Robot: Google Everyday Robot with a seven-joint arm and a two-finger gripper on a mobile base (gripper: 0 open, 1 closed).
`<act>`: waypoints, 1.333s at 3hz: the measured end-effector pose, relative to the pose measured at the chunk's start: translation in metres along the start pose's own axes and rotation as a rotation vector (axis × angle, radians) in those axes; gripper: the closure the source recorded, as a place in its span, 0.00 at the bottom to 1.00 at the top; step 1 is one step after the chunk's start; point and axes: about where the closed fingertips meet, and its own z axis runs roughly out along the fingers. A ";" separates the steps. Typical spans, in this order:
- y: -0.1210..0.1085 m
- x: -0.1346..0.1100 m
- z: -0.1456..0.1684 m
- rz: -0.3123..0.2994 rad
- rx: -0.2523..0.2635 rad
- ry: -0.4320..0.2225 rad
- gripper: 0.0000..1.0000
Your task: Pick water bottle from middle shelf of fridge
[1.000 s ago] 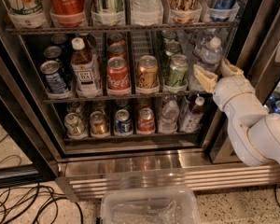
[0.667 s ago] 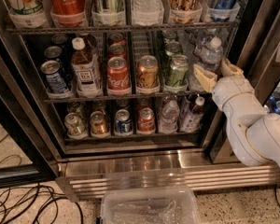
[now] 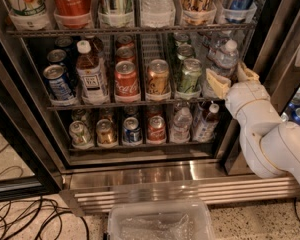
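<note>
The fridge (image 3: 140,178) stands open, with wire racks and a ribbed steel base. The middle shelf (image 3: 90,105) holds a blue can, a brown-liquid bottle (image 3: 90,76), red, orange and green cans, and at its right end the water bottle (image 3: 225,58), clear with a white cap. My gripper (image 3: 232,79) is at that right end. It is open, with one cream finger in front of the bottle's lower left and the other just to its right. The bottle stands upright on the rack, and its base is hidden behind my fingers.
The upper rack (image 3: 130,30) carries large bottles and cans just above my gripper. The lower rack (image 3: 140,145) holds small cans and short bottles. The door frame (image 3: 277,39) is close on the right. A clear plastic bin (image 3: 160,221) and cables (image 3: 30,219) lie on the floor.
</note>
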 end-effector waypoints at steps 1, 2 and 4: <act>0.002 0.000 0.001 -0.004 0.010 0.004 0.28; 0.004 -0.001 0.008 -0.017 0.042 0.012 0.28; 0.010 -0.002 0.015 -0.027 0.095 0.023 0.46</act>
